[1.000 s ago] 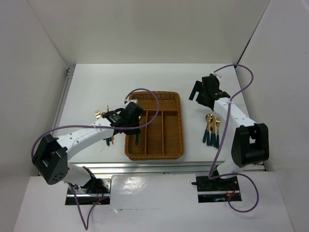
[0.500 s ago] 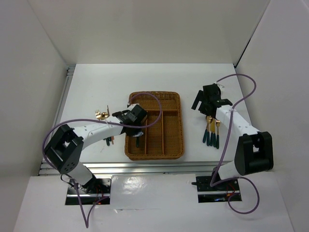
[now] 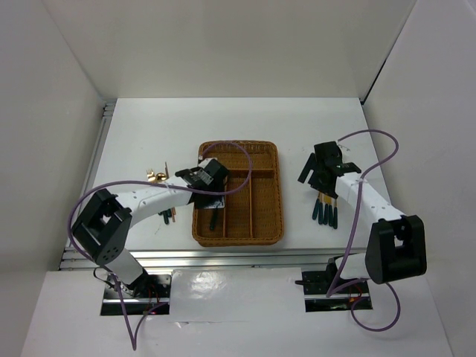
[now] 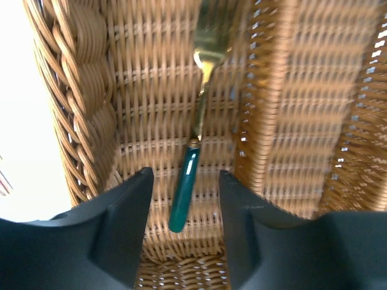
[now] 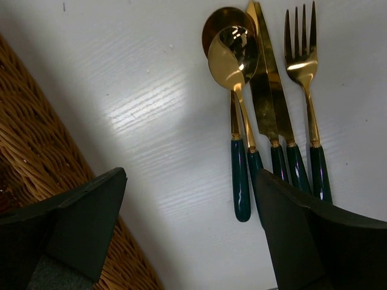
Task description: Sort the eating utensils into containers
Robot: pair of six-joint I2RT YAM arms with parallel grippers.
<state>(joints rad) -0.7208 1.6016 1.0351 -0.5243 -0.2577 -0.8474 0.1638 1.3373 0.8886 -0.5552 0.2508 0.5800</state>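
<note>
The wicker tray [image 3: 279,201] lies mid-table. My left gripper [image 3: 207,177] is open over its left long slot. In the left wrist view a gold fork with a teal handle [image 4: 184,193] lies on the slot floor. My fingers [image 4: 130,217] stand either side of the handle end without touching it. My right gripper [image 3: 321,172] is open above a row of utensils [image 3: 326,212] right of the tray. The right wrist view shows two spoons [image 5: 233,57], two knives [image 5: 266,90] and a fork [image 5: 301,60], with my right gripper [image 5: 190,181] spread wide just left of their handles.
Gold-headed utensils [image 3: 156,176] and reddish chopsticks [image 3: 170,216] lie left of the tray, beside my left arm. The tray's woven wall [image 5: 30,163] shows at the lower left of the right wrist view. White walls enclose the table on three sides.
My right gripper has moved toward the near edge, from beyond the utensil row to right above it. My left gripper has shifted slightly over the tray's left slot.
</note>
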